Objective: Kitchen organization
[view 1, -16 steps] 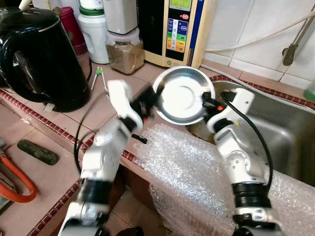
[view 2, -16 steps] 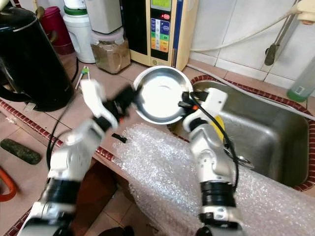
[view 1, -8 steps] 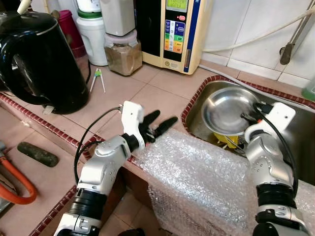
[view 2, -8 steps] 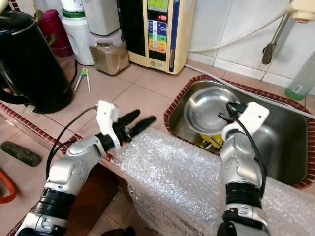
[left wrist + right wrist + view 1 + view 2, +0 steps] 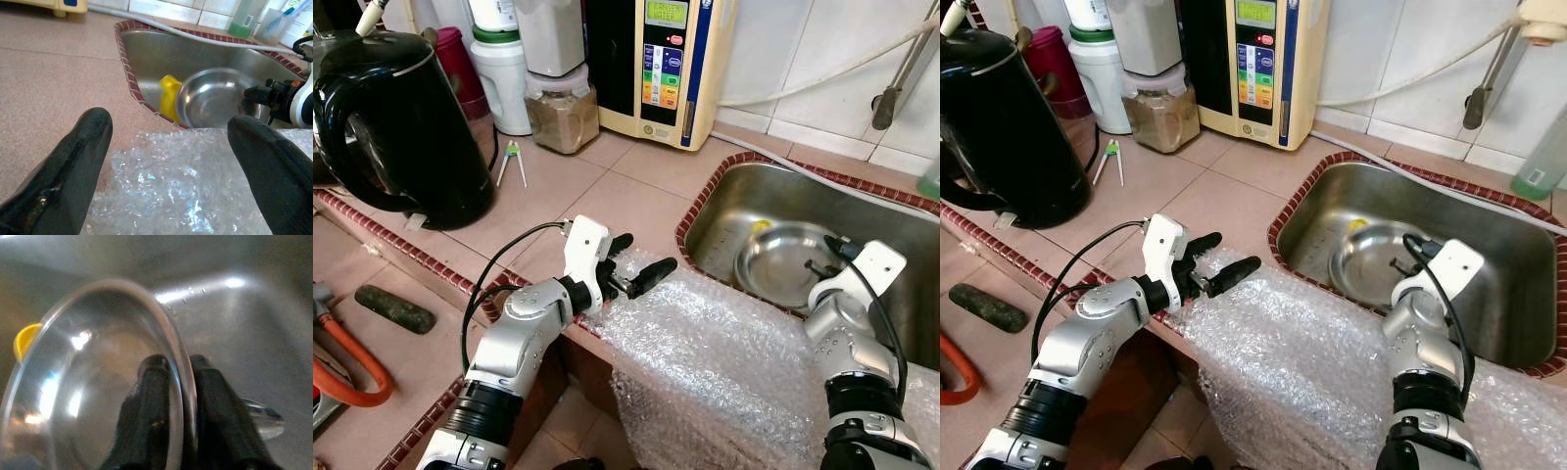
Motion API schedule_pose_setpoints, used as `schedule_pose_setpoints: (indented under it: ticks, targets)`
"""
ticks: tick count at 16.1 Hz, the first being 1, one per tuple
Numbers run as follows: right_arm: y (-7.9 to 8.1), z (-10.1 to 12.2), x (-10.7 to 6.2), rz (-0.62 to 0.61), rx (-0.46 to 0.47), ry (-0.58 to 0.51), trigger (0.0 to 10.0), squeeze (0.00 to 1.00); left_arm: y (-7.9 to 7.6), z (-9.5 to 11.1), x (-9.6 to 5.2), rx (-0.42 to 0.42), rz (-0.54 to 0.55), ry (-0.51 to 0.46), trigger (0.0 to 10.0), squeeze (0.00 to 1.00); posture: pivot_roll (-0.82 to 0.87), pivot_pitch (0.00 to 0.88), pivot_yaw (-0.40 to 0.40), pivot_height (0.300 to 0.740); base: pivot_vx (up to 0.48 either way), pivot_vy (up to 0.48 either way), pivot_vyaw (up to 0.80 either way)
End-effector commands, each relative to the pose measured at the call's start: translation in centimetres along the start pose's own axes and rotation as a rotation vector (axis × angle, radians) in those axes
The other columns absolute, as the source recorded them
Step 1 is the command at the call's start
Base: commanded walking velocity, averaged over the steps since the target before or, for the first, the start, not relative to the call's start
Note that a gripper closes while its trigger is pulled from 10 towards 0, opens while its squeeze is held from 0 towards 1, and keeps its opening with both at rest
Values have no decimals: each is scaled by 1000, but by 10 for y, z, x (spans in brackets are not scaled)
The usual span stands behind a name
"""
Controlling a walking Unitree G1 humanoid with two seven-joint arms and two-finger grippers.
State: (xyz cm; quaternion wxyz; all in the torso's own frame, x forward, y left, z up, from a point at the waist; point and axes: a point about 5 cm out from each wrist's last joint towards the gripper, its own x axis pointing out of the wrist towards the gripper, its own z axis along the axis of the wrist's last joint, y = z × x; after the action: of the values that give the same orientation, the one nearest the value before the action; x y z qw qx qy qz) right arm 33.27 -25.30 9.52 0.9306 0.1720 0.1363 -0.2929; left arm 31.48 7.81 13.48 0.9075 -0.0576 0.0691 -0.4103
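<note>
Kettle [image 5: 396,122], black, stands at the far left of the tiled worktop [image 5: 597,186], with jars and a water appliance [image 5: 661,64] along the wall behind. Left pincer [image 5: 631,266] hovers over the bubble wrap [image 5: 705,352] draped on the worktop edge, its 2 fingers spread wide and empty. Sink [image 5: 891,230] lies to the right. Inside it rests the steel bowl [image 5: 783,264], beside a yellow item [image 5: 168,95]. Right pincer [image 5: 178,377] is closed on the bowl's rim, 1 finger inside and 1 outside.
</note>
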Motion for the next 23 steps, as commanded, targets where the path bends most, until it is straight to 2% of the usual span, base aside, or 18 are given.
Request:
schedule_pose_setpoints:
  ticks: [1,4,6,9,10,11,12,13,14,16,17,19,20,21,23]
  targets:
    - [-4,-15,0,-24,-23,61,10000,1000,-1,7,1,36,-9,-16,10000,1000,59,59,66,740,0,0,0]
    - [1,-24,-2,14,-43,91,10000,1000,-3,15,6,33,-2,-50,10000,1000,55,60,64,740,0,0,0]
    - [7,-23,-3,49,-115,72,10000,1000,-4,15,7,33,-3,-50,10000,1000,52,58,64,740,0,0,0]
    - [24,-10,-5,149,-122,-7,10000,1000,-2,16,8,45,28,-62,10000,1000,48,55,59,740,0,0,0]
    - [37,2,-11,257,-171,-99,10000,1000,4,23,8,47,83,-105,10000,1000,47,54,54,740,0,0,0]
    - [40,5,-13,277,-196,-128,10000,1000,6,26,8,44,101,-123,10000,1000,44,53,51,740,0,0,0]
    - [43,13,-18,327,-264,-210,10000,1000,12,32,7,60,170,-146,10000,1000,38,54,46,740,0,0,0]
    - [44,16,-20,341,-288,-239,10000,1000,14,34,7,70,202,-161,10000,1000,38,54,46,740,0,0,0]
    - [41,26,-24,377,-354,-308,10000,1000,21,41,6,101,310,-165,10000,1000,27,53,39,740,0,0,0]
    - [33,35,-26,391,-399,-353,10000,1000,25,44,4,117,372,-159,10000,1000,15,52,36,740,0,0,0]
    - [24,47,-29,398,-430,-392,10000,1000,25,48,-1,152,392,-176,10000,1000,4,53,33,740,0,0,0]
    - [17,56,-34,408,-450,-425,10000,1000,25,48,-5,154,397,-178,10000,1000,-6,53,31,740,0,0,0]
    - [10,64,-40,398,-465,-460,10000,1000,26,48,-11,143,409,-176,10000,35,-10,54,29,740,0,0,0]
    - [5,69,-44,394,-478,-476,10000,1000,26,47,-16,152,421,-173,10000,0,-11,55,27,740,0,0,0]
    - [-2,70,-51,396,-488,-479,10000,1000,23,37,-27,148,421,-125,10000,0,-11,59,24,740,0,0,0]
